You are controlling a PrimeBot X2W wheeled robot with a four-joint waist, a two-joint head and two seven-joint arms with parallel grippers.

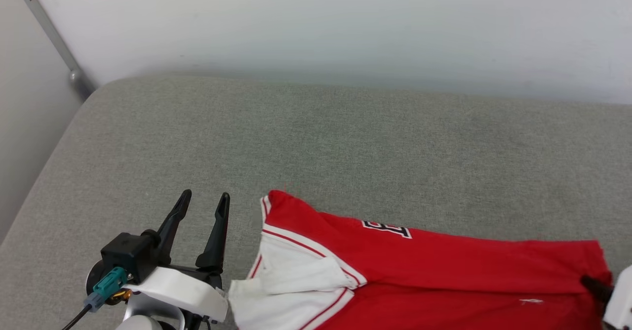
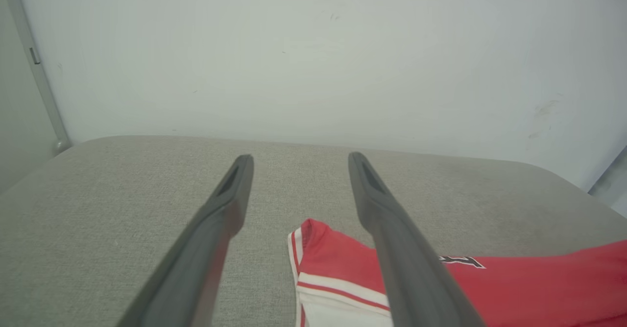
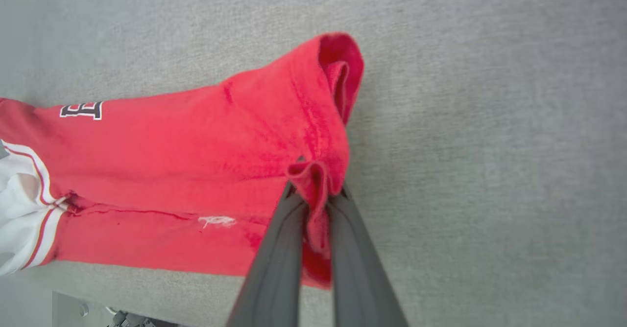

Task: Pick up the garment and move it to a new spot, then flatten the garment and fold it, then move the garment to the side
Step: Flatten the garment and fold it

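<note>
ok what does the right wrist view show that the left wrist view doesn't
Right wrist view: the right gripper, fingers shut on a bunched red edge of the garment, and a white mark on the cloth. Left wrist view: the left gripper, fingers open above the grey cushion, with the pale wall and a metal rail behind. Both: the garment's red body, white striped sleeve and black lettering on the cushion.

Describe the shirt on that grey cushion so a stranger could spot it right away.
Start at the wide grey cushion below the pale wall. Along its near edge lies the garment, beside the open left gripper, with the jaws of the right gripper shut on its plain red end. Bright red body, white sleeves with striped trim and black white-edged lettering set it apart from the grey.
</note>
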